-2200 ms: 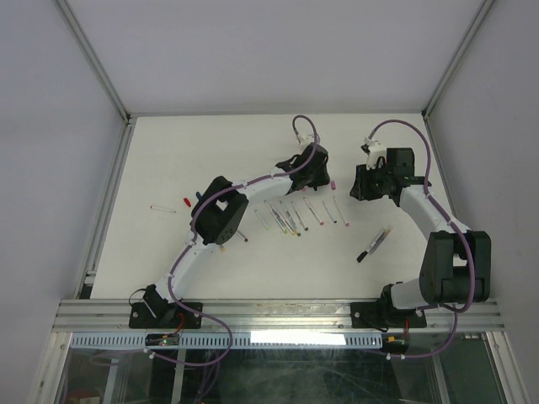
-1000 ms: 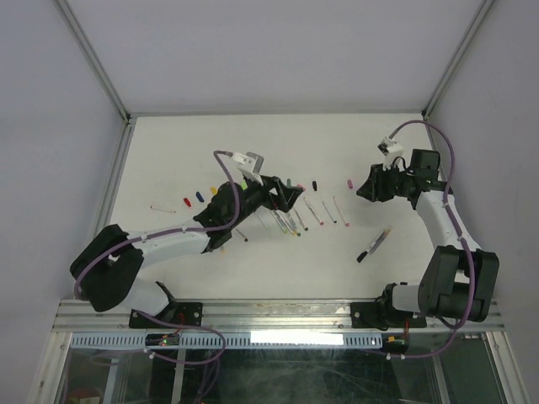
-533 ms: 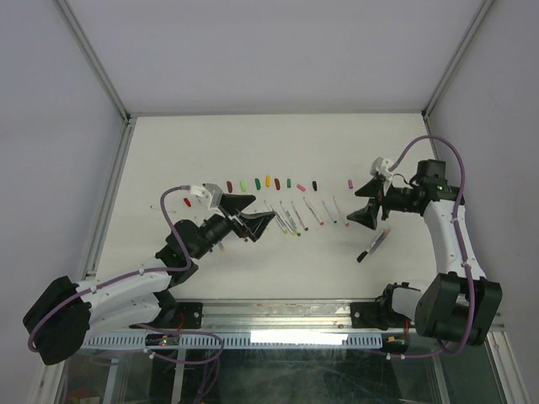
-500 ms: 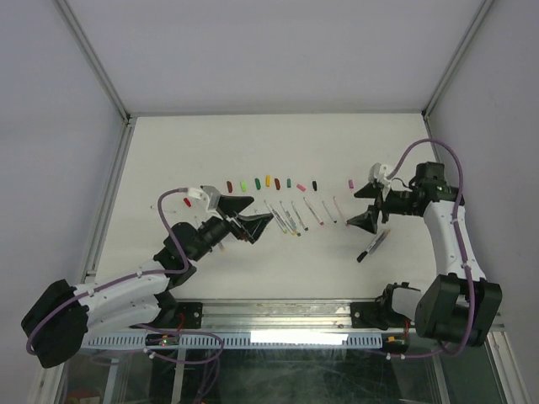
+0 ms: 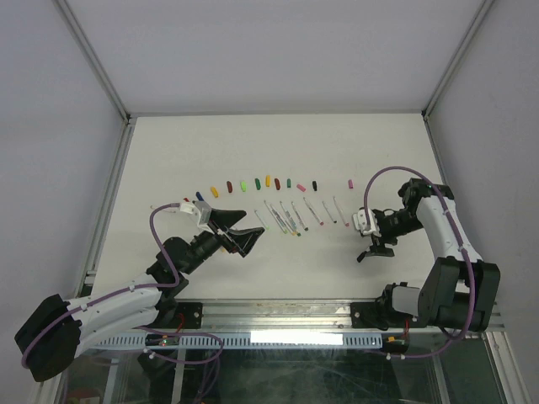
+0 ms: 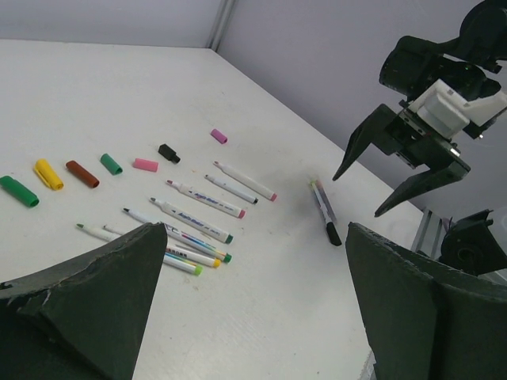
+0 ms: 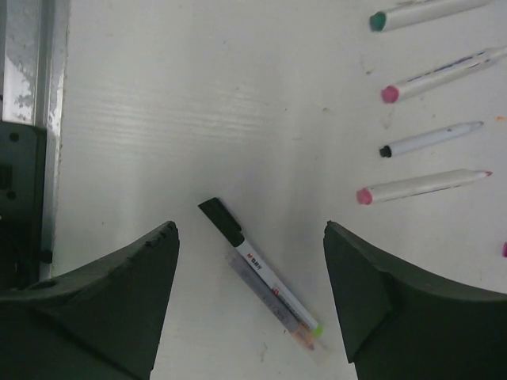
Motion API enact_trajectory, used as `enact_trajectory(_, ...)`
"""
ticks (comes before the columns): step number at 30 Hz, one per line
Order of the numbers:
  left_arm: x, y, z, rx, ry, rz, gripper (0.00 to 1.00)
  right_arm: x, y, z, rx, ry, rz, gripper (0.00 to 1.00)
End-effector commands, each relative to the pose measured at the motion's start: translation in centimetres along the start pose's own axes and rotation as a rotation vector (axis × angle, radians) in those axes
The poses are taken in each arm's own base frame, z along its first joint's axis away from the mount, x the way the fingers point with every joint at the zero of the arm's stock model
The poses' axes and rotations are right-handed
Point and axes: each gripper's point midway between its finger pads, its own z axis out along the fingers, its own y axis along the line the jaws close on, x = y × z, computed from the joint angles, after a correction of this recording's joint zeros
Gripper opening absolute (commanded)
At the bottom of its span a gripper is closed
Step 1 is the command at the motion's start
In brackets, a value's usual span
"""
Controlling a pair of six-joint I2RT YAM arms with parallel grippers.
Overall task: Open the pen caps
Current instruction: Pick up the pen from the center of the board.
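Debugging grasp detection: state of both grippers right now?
Left gripper: open, empty.
Right gripper: open, empty, over the slim white plastic pen with black cap.

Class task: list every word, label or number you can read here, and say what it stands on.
No text can be read.
Red print on the black-capped pen: too blurred.
Blue print on the uncapped pen barrels: too small.

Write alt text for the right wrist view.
The open right end effector hovers over a black-capped pen lying on the white table. Four uncapped pens lie at the upper right.
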Motion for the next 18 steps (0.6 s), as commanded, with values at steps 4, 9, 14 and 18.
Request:
enact_trajectory(4,-0.9,-0.4,0.2,0.016,-0.036,-0.006,0.99,4.2,0.0,1.0,-0.127,0.175,-0.290,0.67)
enact_trajectory(9,-0.7,-0.2,0.1,0.006,-0.031,-0.004,0.99,5.4,0.6,2.6,-0.198,0.193,-0.253,0.53)
enact_trajectory(14,-0.7,-0.1,0.1,0.002,-0.030,-0.004,0.99,6.6,0.7,3.6,-0.235,0.239,-0.249,0.47)
enact_trajectory(18,-0.6,0.1,0.0,-0.006,-0.031,-0.005,0.99,7.4,1.0,4.2,-0.263,0.270,-0.257,0.45)
